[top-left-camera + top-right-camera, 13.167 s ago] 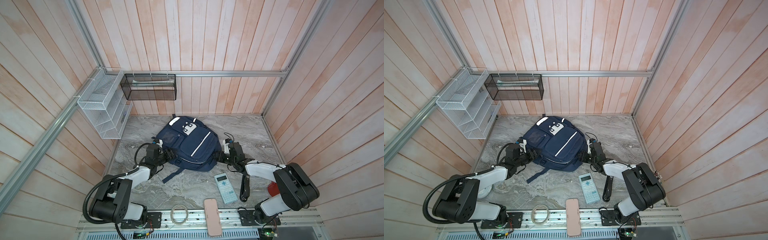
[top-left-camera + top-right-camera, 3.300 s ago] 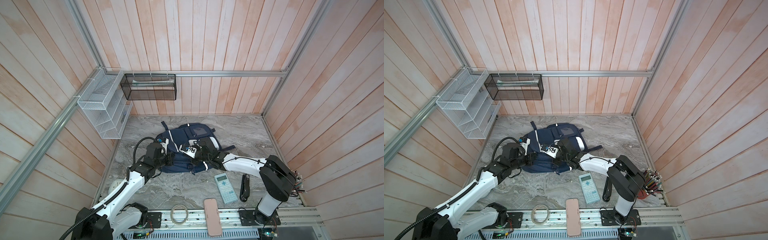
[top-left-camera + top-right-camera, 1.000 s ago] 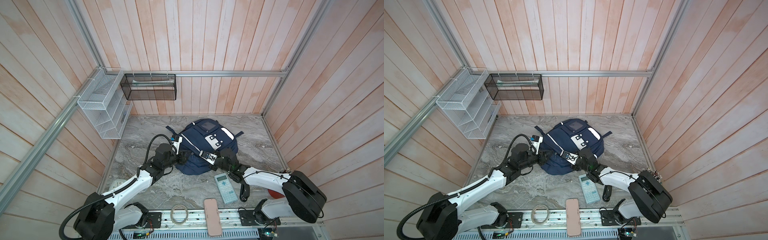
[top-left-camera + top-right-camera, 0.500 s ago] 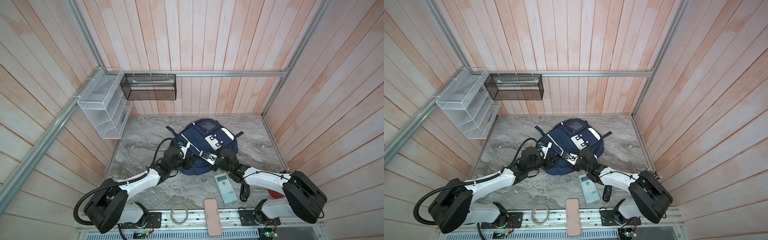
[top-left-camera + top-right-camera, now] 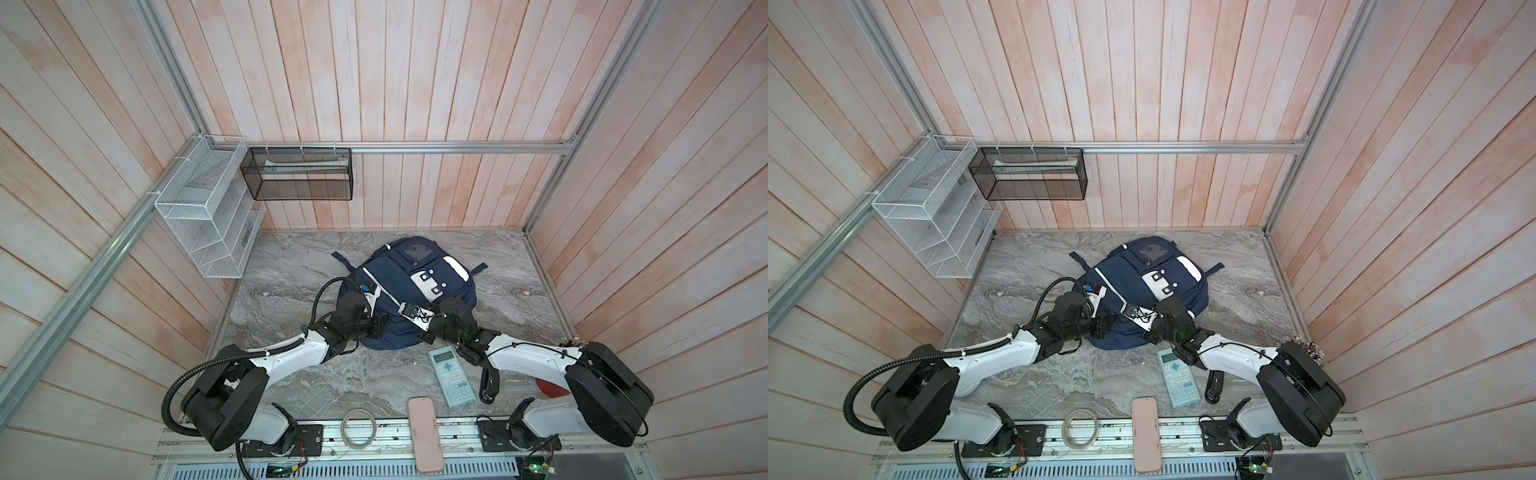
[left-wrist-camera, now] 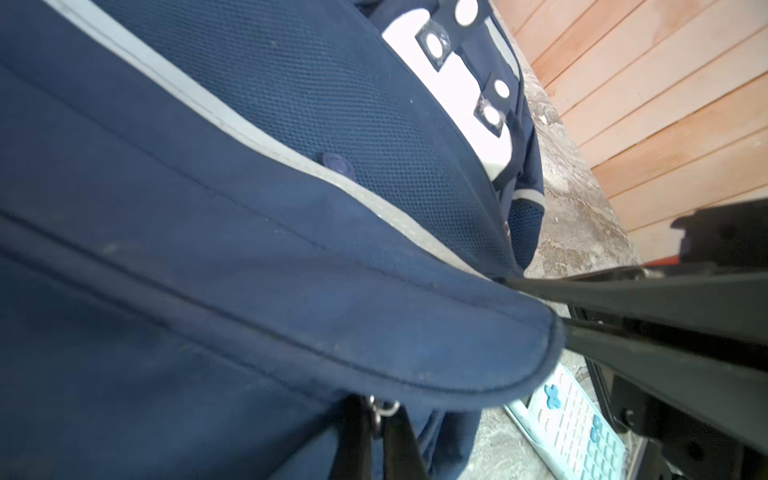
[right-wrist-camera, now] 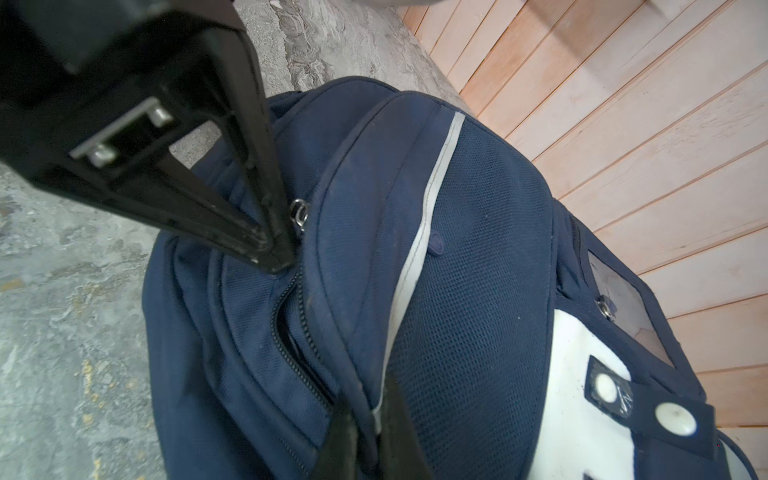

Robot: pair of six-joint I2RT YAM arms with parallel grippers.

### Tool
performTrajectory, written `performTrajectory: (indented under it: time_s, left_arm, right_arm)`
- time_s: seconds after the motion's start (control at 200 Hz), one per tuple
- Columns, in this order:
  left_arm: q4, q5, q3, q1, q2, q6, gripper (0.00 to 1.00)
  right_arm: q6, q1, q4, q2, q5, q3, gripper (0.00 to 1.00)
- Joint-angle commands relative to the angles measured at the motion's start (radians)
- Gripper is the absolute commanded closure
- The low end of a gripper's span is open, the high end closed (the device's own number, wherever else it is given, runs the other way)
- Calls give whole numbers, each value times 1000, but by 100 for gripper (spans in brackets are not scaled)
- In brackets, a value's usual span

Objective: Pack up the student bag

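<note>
- The student bag lies on the grey counter, about midway between the side walls. Its front faces up, so I see the white patches and pale stripes in both top views.
- Both claws meet at the end of the bag nearest the arm bases, close to each other.
- The left claw sits against the bag's near-left edge. In the left wrist view its fingers are drawn together below a padded flap, at the zip line. The metal ring of the zip pull lies right between them, so I read it as clamped on the pull.
- The right wrist view shows the same claw's tips pressed together against the zip seam.
- The right claw is pinched narrow on the edge of the flap that carries the pale stripe. That edge passes between its fingers.
- The zip beside that flap gapes a little in the right wrist view.
- The left arm reaches low across the counter from the near-left base, with its white forearm angled toward the bag.
- The right arm reaches in low from the near-right base. Its wrist hangs just beside the top end of the calculator, which lies flat on the counter just in front of the bag.
</note>
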Motion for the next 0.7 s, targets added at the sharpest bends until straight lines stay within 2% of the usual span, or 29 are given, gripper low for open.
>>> performTrajectory:
  time_s: [0.0,0.045,0.22,0.3,0.41,0.495,0.575,0.695]
  left_arm:
    - [-3,-61,12,30,-21,-4,91]
    - [26,-45,-1,23,-18,-3,91]
    - [22,-99,5,-8,19,13,91]
    - [-30,-150,27,-1,16,10,100]
    - [-59,-124,15,116,-56,-29,100]
    - [-102,-95,38,192,-99,-9,100]
    - [-151,-99,65,206,-128,11,100]
    - [-162,-26,8,201,-177,-38,100]
  right_arm:
    - [40,9,-5,-2,-19,20,100]
    - [41,9,-3,-1,-22,21,100]
    - [44,11,-11,-2,-22,26,100]
    - [40,11,-11,-2,-15,22,100]
    - [30,11,-9,-9,11,9,100]
    - [14,8,20,-16,10,-14,100]
    - [5,-9,56,-3,23,-26,100]
    - [15,-53,31,32,36,13,100]
